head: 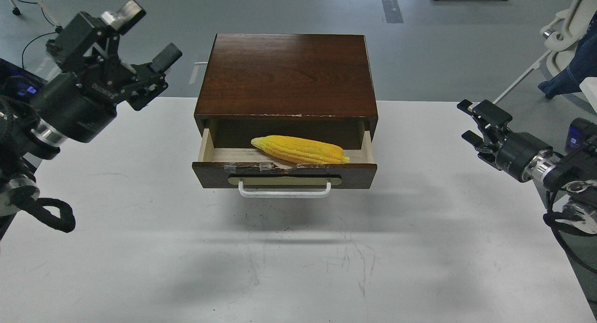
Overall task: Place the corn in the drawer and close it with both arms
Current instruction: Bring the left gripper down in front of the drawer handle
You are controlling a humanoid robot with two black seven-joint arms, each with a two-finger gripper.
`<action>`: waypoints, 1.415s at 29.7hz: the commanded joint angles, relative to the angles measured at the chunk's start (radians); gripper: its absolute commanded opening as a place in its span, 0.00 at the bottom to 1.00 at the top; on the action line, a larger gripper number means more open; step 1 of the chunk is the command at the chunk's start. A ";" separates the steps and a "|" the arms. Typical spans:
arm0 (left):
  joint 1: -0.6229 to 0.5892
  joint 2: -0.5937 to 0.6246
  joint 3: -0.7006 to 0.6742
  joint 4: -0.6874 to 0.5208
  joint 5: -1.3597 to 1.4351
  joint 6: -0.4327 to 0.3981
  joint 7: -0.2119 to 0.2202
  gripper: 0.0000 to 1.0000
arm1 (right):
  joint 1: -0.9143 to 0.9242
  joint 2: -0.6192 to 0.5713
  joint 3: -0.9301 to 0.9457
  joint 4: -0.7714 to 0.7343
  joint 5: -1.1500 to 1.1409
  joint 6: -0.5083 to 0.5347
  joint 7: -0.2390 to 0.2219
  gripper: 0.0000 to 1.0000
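Note:
The yellow corn (301, 150) lies inside the open drawer (284, 172) of the dark wooden cabinet (287, 73), resting on the pale wood floor. The drawer is pulled out, its white bar handle (284, 191) facing me. My left gripper (144, 33) is open and empty, raised left of the cabinet's back left corner. My right gripper (468, 120) is open and empty, low over the table's right edge, well right of the drawer.
The cabinet stands at the back middle of the white table (298, 248). A white chair with blue cloth (569, 47) is off the table at the far right. Cables lie on the grey floor at the back left.

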 commanded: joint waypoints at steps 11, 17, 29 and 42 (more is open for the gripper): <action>-0.178 -0.111 0.419 -0.002 0.697 0.001 0.000 0.98 | -0.015 0.001 0.000 -0.001 -0.002 -0.003 0.000 0.99; -0.163 -0.116 0.530 -0.001 0.697 0.001 0.000 0.95 | -0.021 0.000 0.000 -0.001 -0.002 -0.003 0.000 0.99; -0.023 -0.105 0.576 0.116 0.487 0.014 0.000 0.00 | -0.030 0.000 0.000 -0.001 -0.002 -0.003 0.000 0.99; -0.011 -0.073 0.540 0.211 0.237 0.024 0.000 0.00 | -0.033 0.000 0.000 0.000 -0.002 -0.003 0.000 0.99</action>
